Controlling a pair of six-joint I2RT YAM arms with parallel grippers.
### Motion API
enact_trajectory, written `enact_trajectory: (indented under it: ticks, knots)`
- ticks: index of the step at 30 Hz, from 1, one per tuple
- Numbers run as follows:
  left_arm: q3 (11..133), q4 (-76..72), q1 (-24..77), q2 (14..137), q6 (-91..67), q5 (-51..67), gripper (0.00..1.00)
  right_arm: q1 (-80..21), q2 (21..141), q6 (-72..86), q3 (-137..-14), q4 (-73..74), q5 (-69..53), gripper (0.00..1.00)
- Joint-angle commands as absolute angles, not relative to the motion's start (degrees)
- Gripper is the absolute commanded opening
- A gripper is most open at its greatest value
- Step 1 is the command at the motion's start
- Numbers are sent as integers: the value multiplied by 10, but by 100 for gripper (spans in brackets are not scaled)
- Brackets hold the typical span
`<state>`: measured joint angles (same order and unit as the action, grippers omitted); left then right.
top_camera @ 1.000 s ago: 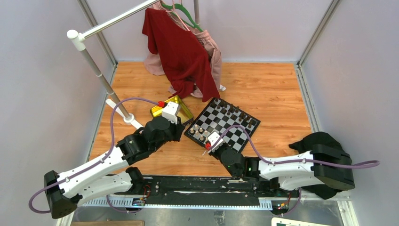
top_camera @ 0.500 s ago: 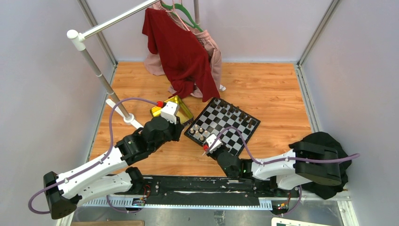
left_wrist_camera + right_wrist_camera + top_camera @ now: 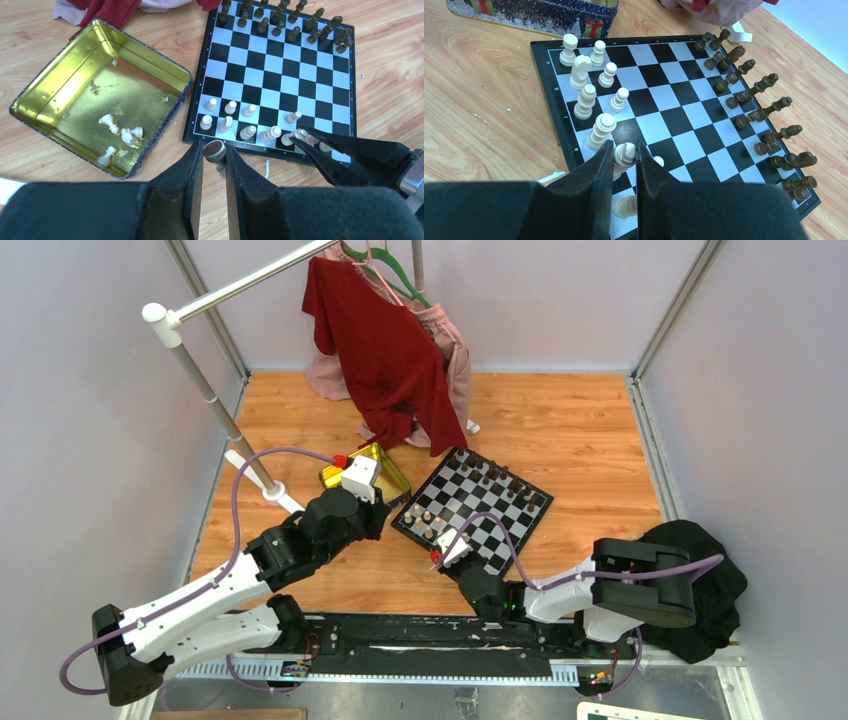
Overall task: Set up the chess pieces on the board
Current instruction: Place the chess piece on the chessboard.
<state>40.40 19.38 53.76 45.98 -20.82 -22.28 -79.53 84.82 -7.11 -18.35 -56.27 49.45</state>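
Observation:
The checkered board (image 3: pixel 497 530) lies mid-table, next to the gold tin (image 3: pixel 372 457). In the left wrist view dark pieces (image 3: pixel 280 22) line the board's (image 3: pixel 280 75) far edge and cream pieces (image 3: pixel 230 107) stand in its near rows. Several cream pieces (image 3: pixel 120 135) lie in the tin (image 3: pixel 60 80). My left gripper (image 3: pixel 215 149) is shut on a cream piece (image 3: pixel 215 151), base up, over the wood by the board's near edge. My right gripper (image 3: pixel 624 149) is shut on a cream piece (image 3: pixel 625 155) over the board's (image 3: pixel 684 115) near rows.
A white rack pole (image 3: pixel 200 380) stands at the left, with red and pink garments (image 3: pixel 385 340) hanging down to the table behind the tin. A black cloth (image 3: pixel 705 575) lies at the right. A white paper scrap (image 3: pixel 266 169) lies on the wood.
The right arm has folded in to the left, and its gripper has shifted slightly nearer at the board's near edge. The left arm has not moved.

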Motion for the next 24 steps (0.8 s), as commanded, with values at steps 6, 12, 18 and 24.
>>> enact_trajectory:
  ticks: [6, 12, 18, 24]
  knots:
    - [400, 182, 541, 460, -198, -232, 0, -804, 882, -64, -181, -629, 523, 0]
    - [401, 181, 541, 462, -197, -233, 0, -804, 894, -68, -180, -645, 528, 0]
    - [401, 180, 541, 462, -197, -232, 0, -804, 892, -69, -178, -650, 534, 2]
    - [400, 180, 541, 463, -198, -230, 0, -806, 889, -66, -176, -647, 537, 2]
